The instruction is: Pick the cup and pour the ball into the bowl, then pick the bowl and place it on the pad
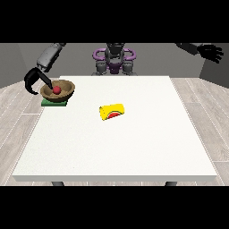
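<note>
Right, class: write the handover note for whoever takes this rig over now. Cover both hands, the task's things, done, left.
Robot hand at the view's left: fingers curled at the wooden bowl's rim.
Robot hand at the view's right: open, raised off the table.
Red ball lies in the bowl; bowl sits on the green pad.
Yellow cup lies tipped mid-table.
Done: pour, placing. Left: release the bowl.

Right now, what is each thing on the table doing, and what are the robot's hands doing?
Brown wooden bowl: upright, sitting on the pad.
Small red ball: inside the bowl.
Flat green pad: flat under the bowl, near the table's corner.
Yellow cup with a watermelon picture: lying on its side, mid-table.
Hand at the view's left: fingers curled at the bowl's rim.
Hand at the view's right: raised off the table, fingers spread, holding nothing.
</note>
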Controlling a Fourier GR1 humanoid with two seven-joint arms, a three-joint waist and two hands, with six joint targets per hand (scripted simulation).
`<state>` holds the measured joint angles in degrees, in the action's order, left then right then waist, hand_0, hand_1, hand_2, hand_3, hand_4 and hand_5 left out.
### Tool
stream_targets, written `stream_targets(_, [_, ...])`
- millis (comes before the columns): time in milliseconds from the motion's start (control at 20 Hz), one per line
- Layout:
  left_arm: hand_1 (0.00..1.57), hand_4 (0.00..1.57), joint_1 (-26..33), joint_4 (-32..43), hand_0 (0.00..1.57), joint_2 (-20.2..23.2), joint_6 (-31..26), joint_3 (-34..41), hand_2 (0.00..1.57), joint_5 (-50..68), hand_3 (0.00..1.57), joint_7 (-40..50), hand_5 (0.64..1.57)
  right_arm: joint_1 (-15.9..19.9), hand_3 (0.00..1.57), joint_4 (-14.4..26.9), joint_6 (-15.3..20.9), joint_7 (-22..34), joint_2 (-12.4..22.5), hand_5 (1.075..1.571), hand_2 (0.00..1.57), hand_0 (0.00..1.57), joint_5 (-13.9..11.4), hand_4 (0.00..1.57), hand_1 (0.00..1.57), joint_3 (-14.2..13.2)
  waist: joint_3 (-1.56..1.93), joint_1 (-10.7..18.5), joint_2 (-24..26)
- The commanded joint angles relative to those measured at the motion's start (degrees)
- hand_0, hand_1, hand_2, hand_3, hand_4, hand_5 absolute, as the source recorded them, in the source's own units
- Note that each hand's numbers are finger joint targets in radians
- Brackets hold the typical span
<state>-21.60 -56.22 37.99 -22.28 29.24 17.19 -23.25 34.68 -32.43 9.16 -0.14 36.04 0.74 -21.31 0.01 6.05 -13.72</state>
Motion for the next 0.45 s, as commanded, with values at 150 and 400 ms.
stream_targets(150, [0.0, 0.9, -1.86, -13.17, 0.0, -9.73, 6.52, -9.14, 0.0, -1.49, 0.0, 10.96, 1.559, 0.97, 0.0, 4.34, -1.89, 0.81, 1.42, 1.359, 0.0, 0.0, -1.09, 0.0, 0.0, 0.72, 0.21, 0.08, 7.57])
stream_targets(400, [0.0, 0.9, 3.6, -6.92, 0.0, -12.75, 7.84, -11.5, 0.0, -4.84, 0.0, 11.85, 1.559, 5.01, 0.0, -2.67, -7.4, 6.66, -3.35, 1.434, 0.0, 0.0, -0.33, 0.48, 0.0, 4.57, -0.11, -3.33, 20.25])
